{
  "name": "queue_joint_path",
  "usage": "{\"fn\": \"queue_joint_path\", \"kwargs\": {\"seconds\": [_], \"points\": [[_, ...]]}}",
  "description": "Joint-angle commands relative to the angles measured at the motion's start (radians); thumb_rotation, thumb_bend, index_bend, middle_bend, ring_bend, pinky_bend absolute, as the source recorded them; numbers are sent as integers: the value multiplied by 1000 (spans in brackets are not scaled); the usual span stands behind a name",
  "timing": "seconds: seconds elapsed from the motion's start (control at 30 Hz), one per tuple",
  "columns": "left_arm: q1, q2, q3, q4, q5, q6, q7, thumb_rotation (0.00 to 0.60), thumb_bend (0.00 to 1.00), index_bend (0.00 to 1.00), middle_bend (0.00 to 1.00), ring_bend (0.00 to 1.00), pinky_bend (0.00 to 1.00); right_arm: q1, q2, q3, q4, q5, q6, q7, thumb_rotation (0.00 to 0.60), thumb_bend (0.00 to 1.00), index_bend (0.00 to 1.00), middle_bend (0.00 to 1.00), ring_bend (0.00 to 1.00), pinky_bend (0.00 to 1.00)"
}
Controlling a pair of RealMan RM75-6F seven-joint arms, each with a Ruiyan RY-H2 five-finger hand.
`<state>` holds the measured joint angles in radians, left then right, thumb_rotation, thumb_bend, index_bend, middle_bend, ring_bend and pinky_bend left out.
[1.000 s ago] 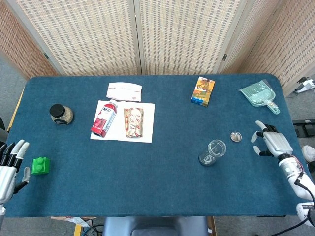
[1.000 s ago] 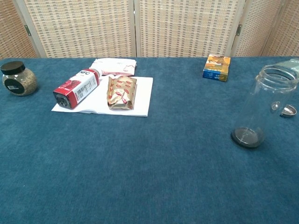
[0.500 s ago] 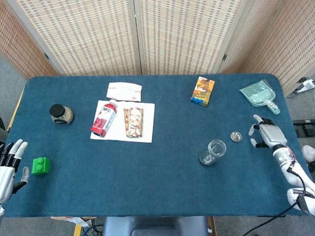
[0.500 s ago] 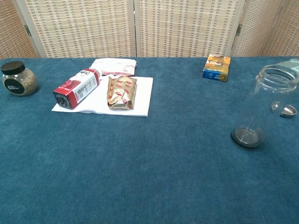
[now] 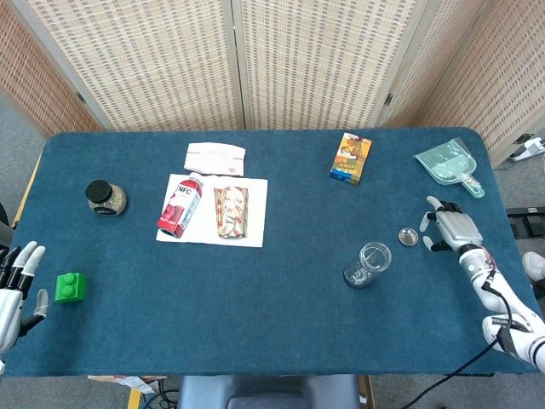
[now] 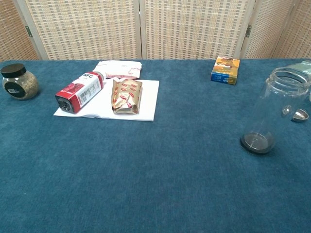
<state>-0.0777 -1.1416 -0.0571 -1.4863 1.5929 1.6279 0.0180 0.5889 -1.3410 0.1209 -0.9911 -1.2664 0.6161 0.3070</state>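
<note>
My right hand (image 5: 448, 228) hovers open at the table's right side, fingers spread, just right of a small metal lid (image 5: 409, 236) and not touching it. The lid (image 6: 300, 115) shows at the right edge of the chest view. A clear glass jar (image 5: 369, 263) stands open-topped left of the lid; in the chest view the jar (image 6: 273, 111) is at the right. My left hand (image 5: 12, 285) is open at the table's near left edge, holding nothing, with a green block (image 5: 71, 287) just to its right. Neither hand shows plainly in the chest view.
A dark-lidded jar (image 5: 106, 198) stands at the left. A red carton (image 5: 180, 206) and a patterned packet (image 5: 231, 212) lie on white paper (image 5: 251, 233), a white pouch (image 5: 215, 158) behind. An orange box (image 5: 351, 158) and a green dustpan (image 5: 450, 164) sit at the back right.
My right hand has moved down and left toward the metal lid. My left hand has stayed in place. The objects have not moved.
</note>
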Motion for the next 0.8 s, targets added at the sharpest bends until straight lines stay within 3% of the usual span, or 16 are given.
{"fn": "queue_joint_path", "kwargs": {"seconds": [0.03, 0.8], "points": [[1, 1, 0, 0, 1, 2, -1, 600, 539, 0, 58, 0, 0, 7, -7, 2, 10, 2, -11, 5, 600, 454, 480, 0, 0, 0], [5, 10, -3, -3, 0, 9, -20, 600, 539, 0, 58, 0, 0, 53, -80, -9, 99, -25, -64, 33, 600, 460, 490, 0, 0, 0]]}}
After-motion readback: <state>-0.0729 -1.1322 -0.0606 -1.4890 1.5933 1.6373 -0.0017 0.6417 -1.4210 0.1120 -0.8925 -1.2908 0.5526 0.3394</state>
